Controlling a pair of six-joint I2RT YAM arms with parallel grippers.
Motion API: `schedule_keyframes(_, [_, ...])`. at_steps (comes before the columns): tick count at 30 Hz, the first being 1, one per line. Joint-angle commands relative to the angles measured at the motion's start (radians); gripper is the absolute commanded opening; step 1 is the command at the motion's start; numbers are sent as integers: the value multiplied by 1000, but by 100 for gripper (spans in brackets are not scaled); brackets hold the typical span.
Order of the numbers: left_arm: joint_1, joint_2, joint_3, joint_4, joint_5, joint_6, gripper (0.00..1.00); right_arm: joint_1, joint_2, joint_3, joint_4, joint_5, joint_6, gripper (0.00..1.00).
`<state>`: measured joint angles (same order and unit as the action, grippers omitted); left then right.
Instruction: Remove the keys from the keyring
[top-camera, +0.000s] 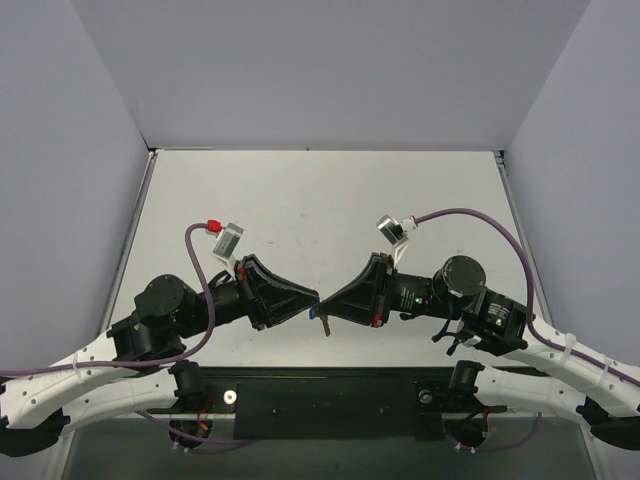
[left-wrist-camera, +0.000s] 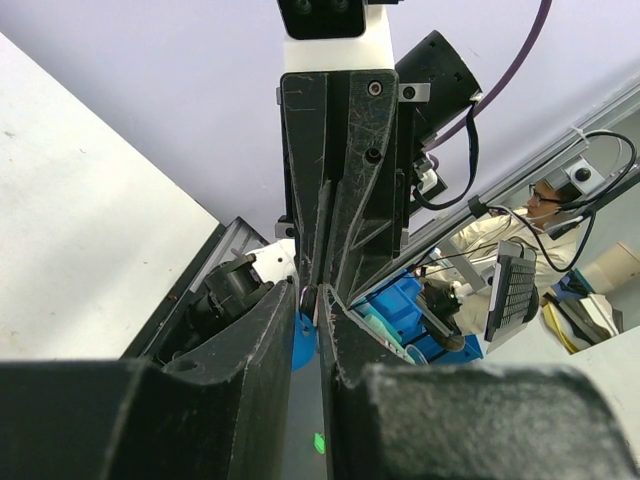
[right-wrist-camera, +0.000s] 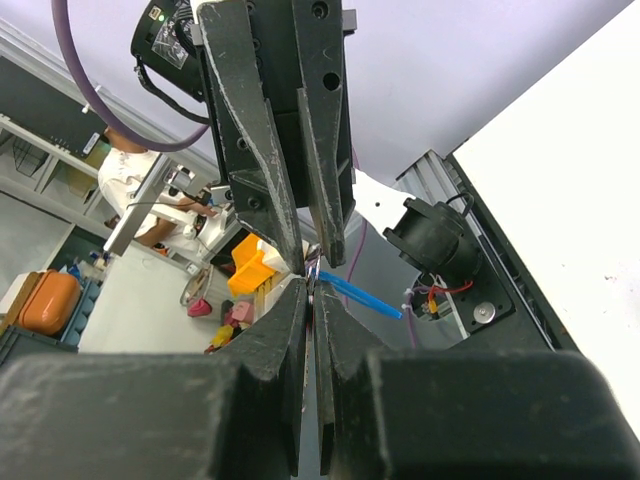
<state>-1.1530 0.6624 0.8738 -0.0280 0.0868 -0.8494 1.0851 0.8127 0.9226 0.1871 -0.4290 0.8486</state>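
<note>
Because the keyring (right-wrist-camera: 360, 296) is too small to work with one arm, I hold it in the air between both end effectors, tip to tip above the middle of the worktop's (top-camera: 300, 200) near edge. My right end effector (top-camera: 327, 303) is squeezed fully closed, and the blue keyring juts out beside its tips, so it serves as the anchor. My left end effector (top-camera: 312, 298) faces it with its jaws at a narrow slit. I judge it is placed there to pinch the keys and pull them away. From these tight views I cannot tell whether the left has bitten on metal, though a dark metal key shows below the tips. Working off the worktop leaves the keyring free to dangle.
</note>
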Motion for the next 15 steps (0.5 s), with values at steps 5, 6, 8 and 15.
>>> schedule_keyframes(5, [-7,-3,-9,85,21,-16,23,-1,6,21,92,6,6,0])
schedule_keyframes(6, [-7,-1,-10,88,21,-17,21,-1,8,21,92,4,6,0])
schedule_keyframes(8, [-7,-1,-10,86,22,-19,15,2,9,21,92,4,6,0])
schedule_keyframes(15, [-8,0,23,37,27,4,0,6,9,24,69,4,1,0])
